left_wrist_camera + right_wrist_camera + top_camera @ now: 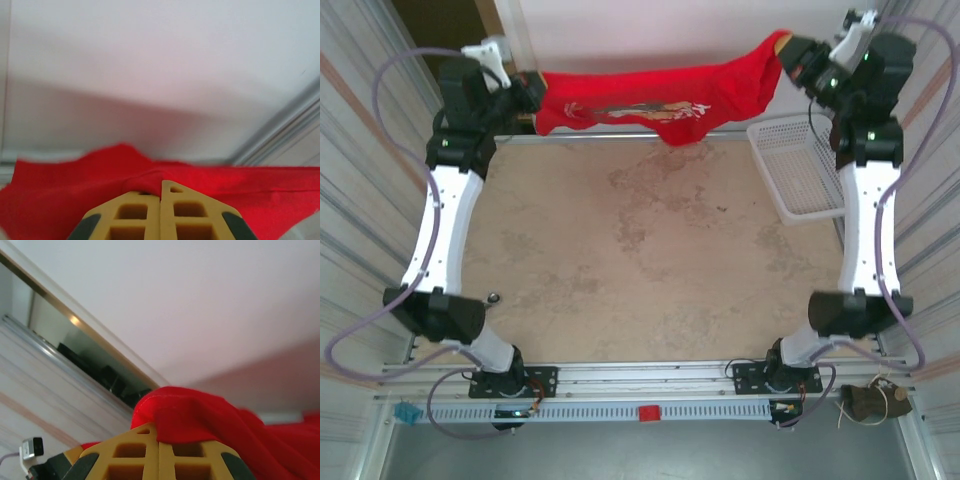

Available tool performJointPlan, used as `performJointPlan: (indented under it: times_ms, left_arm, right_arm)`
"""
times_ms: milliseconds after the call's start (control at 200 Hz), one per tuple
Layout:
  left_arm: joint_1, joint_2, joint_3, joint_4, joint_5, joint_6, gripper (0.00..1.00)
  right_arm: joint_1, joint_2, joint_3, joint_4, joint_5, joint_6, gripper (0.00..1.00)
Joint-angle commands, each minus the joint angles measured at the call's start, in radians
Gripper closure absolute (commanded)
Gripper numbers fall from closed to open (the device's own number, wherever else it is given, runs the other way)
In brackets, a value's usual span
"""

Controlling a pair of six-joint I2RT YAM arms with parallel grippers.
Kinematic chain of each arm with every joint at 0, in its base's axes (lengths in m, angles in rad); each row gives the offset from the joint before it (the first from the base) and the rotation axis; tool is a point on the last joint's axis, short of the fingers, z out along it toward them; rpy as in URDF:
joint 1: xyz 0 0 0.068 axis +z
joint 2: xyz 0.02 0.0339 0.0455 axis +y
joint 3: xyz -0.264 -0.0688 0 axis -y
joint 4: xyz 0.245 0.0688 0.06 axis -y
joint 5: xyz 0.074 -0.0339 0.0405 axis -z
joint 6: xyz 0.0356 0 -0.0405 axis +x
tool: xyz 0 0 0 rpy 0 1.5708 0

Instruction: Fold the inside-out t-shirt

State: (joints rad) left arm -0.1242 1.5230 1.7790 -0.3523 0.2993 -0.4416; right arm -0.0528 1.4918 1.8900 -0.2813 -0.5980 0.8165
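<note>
The red t-shirt (pixel 650 100) hangs stretched in the air above the far edge of the table (pixel 650 260). The left gripper (pixel 528 95) is clenched on one end of it. The right gripper (pixel 788 52) is clenched on the other end, slightly higher.

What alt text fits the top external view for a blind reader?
A red t-shirt hangs stretched at the far edge of the table, the left hand and right hand each shut on one end. A white mesh basket sits at right.

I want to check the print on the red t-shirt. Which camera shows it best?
Top external: the t-shirt hangs stretched between left gripper and right gripper, graphic visible. Wrist views give close patches of plain red cloth.
</note>
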Motion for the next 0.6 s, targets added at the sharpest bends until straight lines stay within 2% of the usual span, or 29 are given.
performJointPlan:
  times_ms: [0,140,240,276,306,341,386,401,456,491,536,596]
  left_arm:
    - [-0.005,-0.114,-0.338,0.089,-0.004,-0.012,1.00]
    - [-0.015,-0.283,-0.772,0.184,-0.021,-0.059,1.00]
    - [-0.037,-0.369,-1.008,0.225,-0.019,-0.092,0.99]
    - [-0.048,-0.395,-1.069,0.230,-0.021,-0.099,0.89]
    - [-0.056,-0.417,-1.108,0.224,-0.028,-0.106,0.77]
    - [-0.063,-0.448,-1.140,0.203,-0.040,-0.112,0.58]
    - [-0.065,-0.496,-1.172,0.165,-0.063,-0.115,0.43]
    - [-0.065,-0.516,-1.180,0.156,-0.076,-0.113,0.40]
    - [-0.063,-0.579,-1.190,0.107,-0.130,-0.105,0.29]
    - [-0.057,-0.611,-1.181,0.070,-0.160,-0.091,0.27]
    - [-0.045,-0.641,-1.158,0.021,-0.190,-0.079,0.24]
    - [-0.028,-0.655,-1.116,-0.051,-0.237,-0.082,0.23]
  right_arm:
    - [0.033,-0.185,-0.372,0.077,0.040,-0.051,1.00]
    - [0.157,-0.492,-0.888,-0.015,0.210,-0.122,1.00]
    - [0.283,-0.737,-1.194,-0.075,0.390,-0.024,1.00]
    - [0.336,-0.826,-1.278,-0.116,0.466,0.029,1.00]
    - [0.378,-0.902,-1.335,-0.166,0.531,0.076,1.00]
    - [0.421,-0.989,-1.389,-0.230,0.590,0.132,1.00]
    - [0.458,-1.093,-1.435,-0.320,0.655,0.187,1.00]
    - [0.464,-1.125,-1.444,-0.350,0.670,0.201,0.94]
    - [0.472,-1.213,-1.450,-0.448,0.711,0.226,0.54]
    - [0.471,-1.245,-1.439,-0.488,0.728,0.226,0.39]
    - [0.470,-1.251,-1.411,-0.523,0.756,0.210,0.30]
    - [0.469,-1.203,-1.366,-0.535,0.772,0.165,0.28]
